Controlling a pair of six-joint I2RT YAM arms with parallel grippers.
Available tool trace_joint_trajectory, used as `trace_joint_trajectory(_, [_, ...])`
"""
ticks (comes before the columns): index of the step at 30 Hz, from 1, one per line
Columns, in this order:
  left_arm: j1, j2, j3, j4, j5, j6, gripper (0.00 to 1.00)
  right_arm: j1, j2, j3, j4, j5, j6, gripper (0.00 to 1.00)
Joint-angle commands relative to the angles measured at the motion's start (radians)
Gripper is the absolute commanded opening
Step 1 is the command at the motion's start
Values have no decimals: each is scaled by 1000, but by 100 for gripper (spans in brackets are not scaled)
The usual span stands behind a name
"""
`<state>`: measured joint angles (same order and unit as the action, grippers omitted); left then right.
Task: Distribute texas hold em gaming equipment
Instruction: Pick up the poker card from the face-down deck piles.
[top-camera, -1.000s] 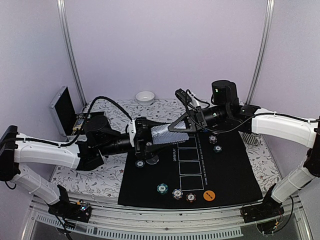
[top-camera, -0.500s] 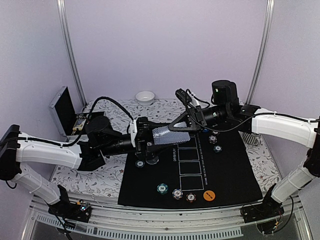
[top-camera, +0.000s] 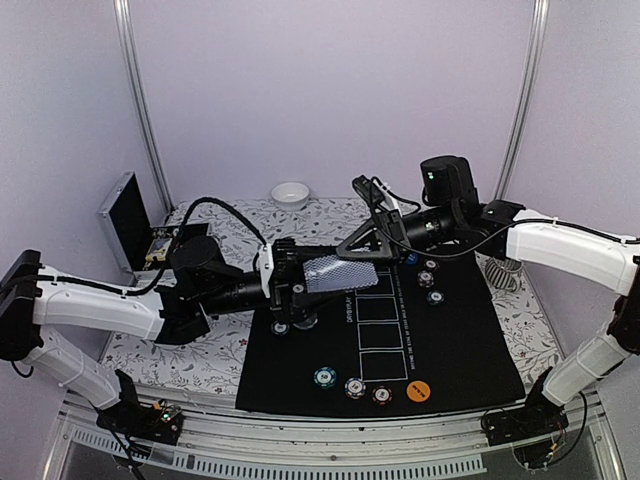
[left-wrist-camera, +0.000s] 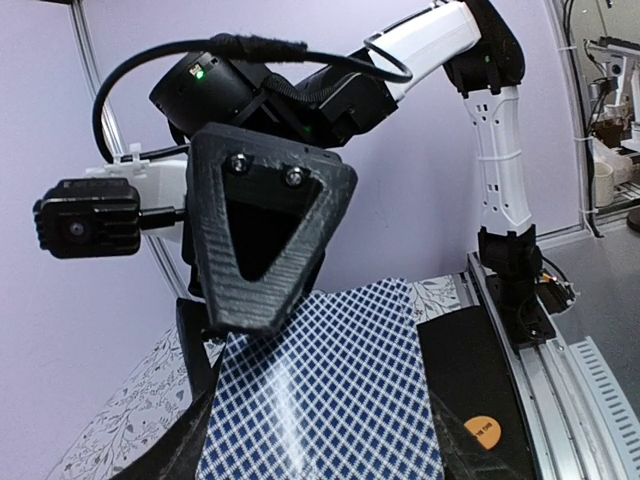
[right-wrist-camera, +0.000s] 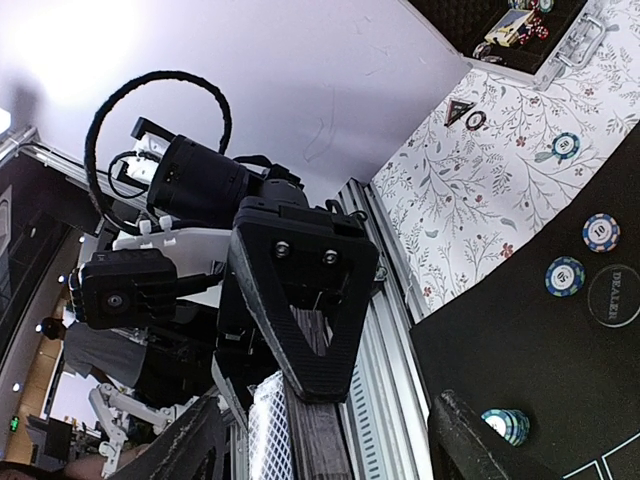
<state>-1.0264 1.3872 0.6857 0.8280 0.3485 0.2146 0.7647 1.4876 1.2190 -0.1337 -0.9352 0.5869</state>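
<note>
Open case (right-wrist-camera: 520, 45) holds chips (right-wrist-camera: 512, 25), visible from the right wrist and top external views. Left hand (left-wrist-camera: 330, 455) grips card deck (left-wrist-camera: 330, 385); right hand (top-camera: 365, 248) spread wide near deck.

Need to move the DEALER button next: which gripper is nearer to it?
Left. The left gripper, holding playing cards, hangs almost over the DEALER button; the right gripper is farther back and right.

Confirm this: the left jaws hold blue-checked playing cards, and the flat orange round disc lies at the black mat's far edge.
One error. The top external view shows the flat orange round disc at the near edge of the black mat, towards the arm bases. The left jaws do hold the blue-checked playing cards.
</note>
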Motion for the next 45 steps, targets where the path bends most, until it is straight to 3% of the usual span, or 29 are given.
trace_joint_trajectory(1, [4, -21, -14, 42, -19, -1, 60, -2, -30, 68, -119, 59, -84, 73])
trace_joint_trajectory(9, [2, -31, -28, 58, -45, 18, 59, -4, -25, 120, -304, 158, -170, 79])
trace_joint_trajectory(23, [1, -35, -51, 100, -72, 28, 59, -3, -48, 156, -386, 217, -220, 80])
trace_joint_trajectory(32, [1, -44, -59, 98, -81, 34, 59, -4, -56, 172, -419, 237, -237, 61])
trace_joint_trajectory(41, [3, -52, -69, 102, -89, 39, 59, -4, -55, 199, -437, 232, -245, 31])
trace_joint_trajectory(45, [2, -51, -71, 100, -93, 44, 59, -5, -55, 201, -437, 225, -243, 24])
